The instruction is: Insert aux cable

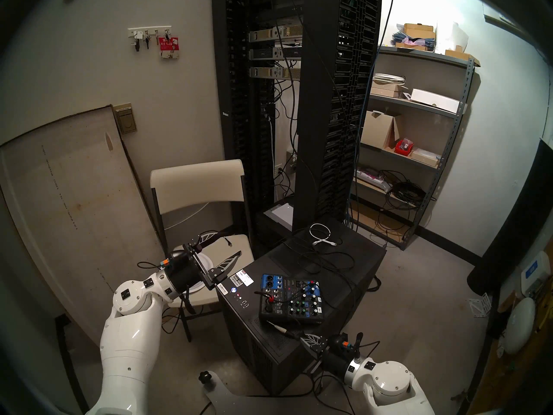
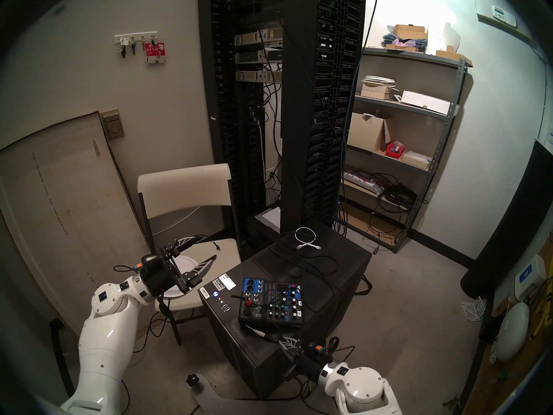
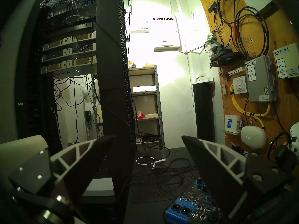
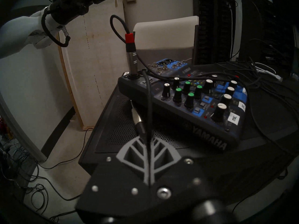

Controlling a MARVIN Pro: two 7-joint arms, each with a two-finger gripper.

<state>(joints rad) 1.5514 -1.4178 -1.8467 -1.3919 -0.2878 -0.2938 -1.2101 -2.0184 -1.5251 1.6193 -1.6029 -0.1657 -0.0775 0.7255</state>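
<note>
The aux cable's slim grey jack plug (image 4: 136, 118) lies on the black computer case (image 4: 113, 130), just in front of the small blue-and-black Yamaha mixer (image 4: 194, 97). Its tip points toward the mixer's near left corner. My right gripper (image 4: 145, 139) is shut on the plug's rear end, and the thin black cable runs up past the fingers. In the head views the plug (image 1: 281, 327) sticks out of the right gripper (image 1: 300, 335) toward the mixer (image 1: 290, 297). My left gripper (image 1: 230, 243) hangs open and empty over the chair, left of the case.
A black cable with a red-collared plug (image 4: 130, 41) stands plugged into the mixer's left corner. Loose black cables and a white coiled cable (image 1: 321, 234) lie on the case's far half. A folding chair (image 1: 197, 189) stands left, with server racks (image 1: 338, 106) behind.
</note>
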